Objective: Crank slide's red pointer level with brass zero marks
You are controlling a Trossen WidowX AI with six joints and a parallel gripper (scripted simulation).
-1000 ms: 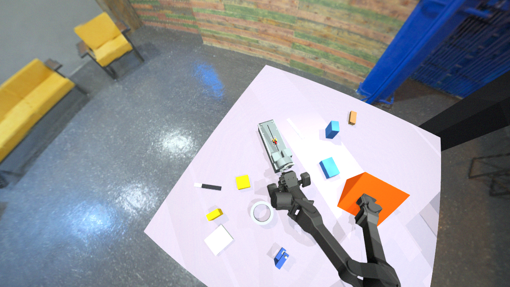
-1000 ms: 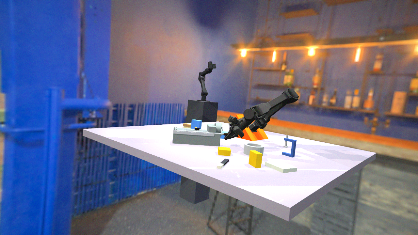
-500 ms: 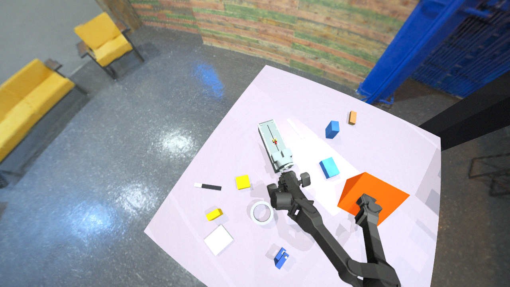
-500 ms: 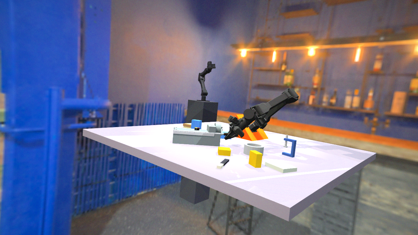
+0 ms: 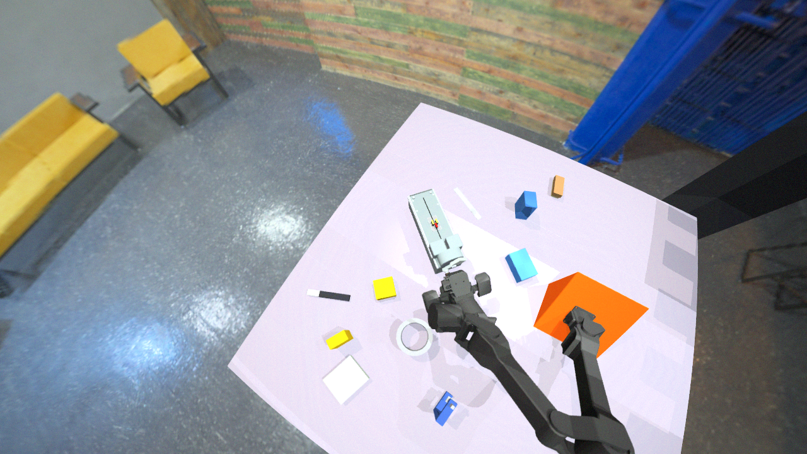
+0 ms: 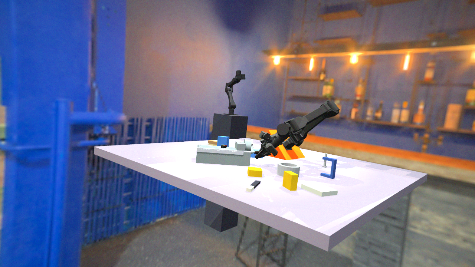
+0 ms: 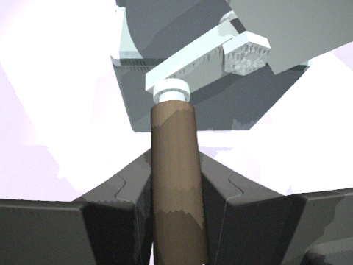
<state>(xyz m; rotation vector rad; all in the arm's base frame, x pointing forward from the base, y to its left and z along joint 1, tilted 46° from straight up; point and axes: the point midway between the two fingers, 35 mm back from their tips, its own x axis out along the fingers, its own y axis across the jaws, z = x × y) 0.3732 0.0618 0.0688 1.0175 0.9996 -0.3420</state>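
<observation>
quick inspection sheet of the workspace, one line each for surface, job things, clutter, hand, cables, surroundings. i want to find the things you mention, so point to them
surface: pale table top (image 5: pixel 360 226) (image 6: pixel 372 195), patches of light and shadow
job's things: grey machine (image 5: pixel 427 210) (image 6: pixel 222 158); red pointer (image 5: pixel 435 226) close to the brass marks, exact level cannot be told
clutter: grey ring (image 5: pixel 399 337) (image 6: pixel 288 173), blue clamp (image 5: pixel 442 412) (image 6: pixel 333 167), orange block (image 5: pixel 615 308), white slab (image 5: pixel 345 379) (image 6: pixel 318 190), other small blocks
hand: the hand (image 7: pixel 170 155) is shut on the brown handle (image 7: pixel 174 147)
cables: nothing seen
surroundings: yellow chair (image 5: pixel 180 79), second dark arm (image 6: pixel 230 92) on a pedestal, shelves with bottles
</observation>
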